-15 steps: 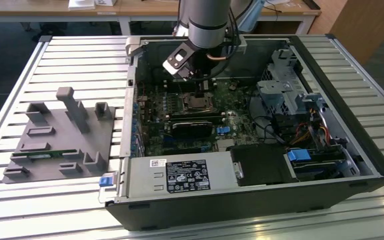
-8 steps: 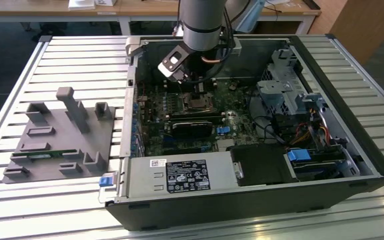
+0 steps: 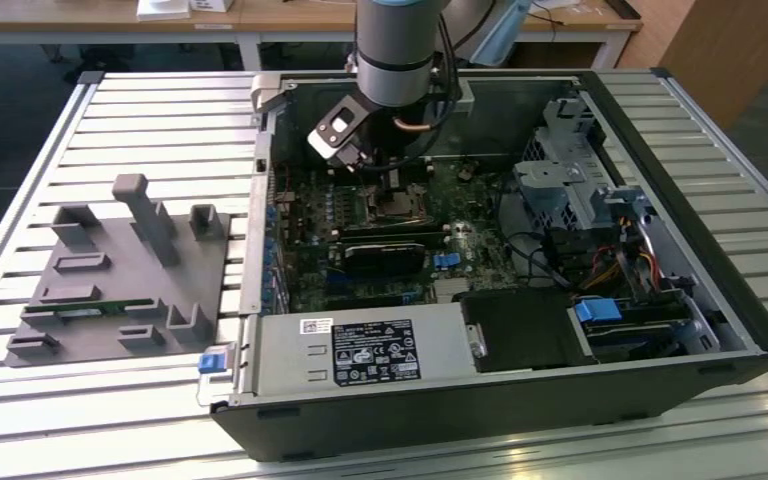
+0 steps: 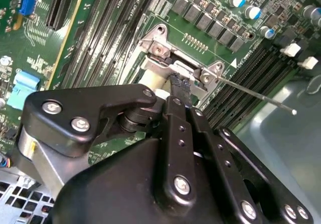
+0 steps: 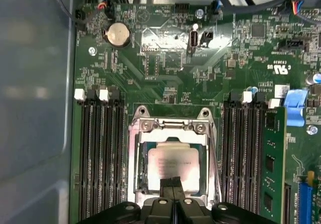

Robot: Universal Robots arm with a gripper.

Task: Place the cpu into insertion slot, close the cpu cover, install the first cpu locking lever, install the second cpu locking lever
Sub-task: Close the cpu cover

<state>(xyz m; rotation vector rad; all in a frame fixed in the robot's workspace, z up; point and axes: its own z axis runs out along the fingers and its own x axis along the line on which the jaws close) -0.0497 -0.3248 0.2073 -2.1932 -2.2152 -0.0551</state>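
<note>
Gripper [image 5: 173, 184]: fingers recorded as pressed together with nothing seen between them, tips set down at the edge of the insertion slot [image 3: 395, 207], on or just above the rim of the cpu cover [image 5: 173, 127]; contact cannot be confirmed. Cpu [image 5: 173, 161]: seated flat within the insertion slot, its silver-grey top seen through the cover's window. Cpu cover: judged to be lowered over the chip, though whether it lies fully flat cannot be told. Locking lever [image 4: 256, 96]: a thin rod noted in the second wrist view, projecting away from a corner of the insertion slot and raised off the motherboard [image 5: 165, 58], so judged unlatched. Hazards, as judged: the cover may spring up if pressure is lifted before a lever is hooked; the closed tips may slide off the thin rod or narrow rim and strike the chip or the memory slots [image 5: 100, 153] flanking the insertion slot; pins may be bent if the chip is pressed while misaligned.
</note>
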